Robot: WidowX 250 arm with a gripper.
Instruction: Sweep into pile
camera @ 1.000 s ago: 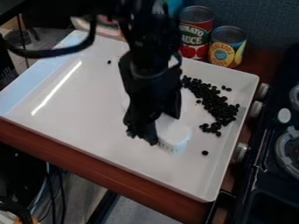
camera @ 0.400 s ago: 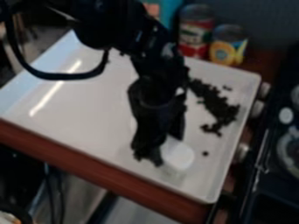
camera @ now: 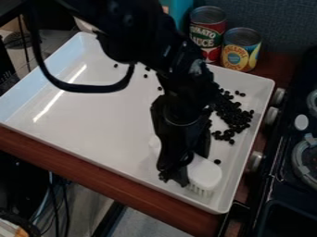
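My black gripper (camera: 183,173) is low over the near right part of the white tray (camera: 99,125), shut on a white brush (camera: 205,174). The brush's rounded head is to the right of the fingers, bristles down, close to the tray's near right corner. Black beans (camera: 233,116) lie in a loose cluster along the tray's right side, beyond the brush, partly hidden by the arm. One stray bean (camera: 217,161) is just behind the brush head, and several more are scattered towards the tray's far side.
Raised walls edge the tray. Behind it stand a red tomato can (camera: 208,31) and a yellow pineapple can (camera: 240,50). A black stove (camera: 291,185) with knobs borders the right side, and a cable loop hangs from the arm over the left.
The gripper and brush have moved right and towards the tray's near edge. A few stray beans near the far side have come out from behind the arm. The main cluster looks unmoved.
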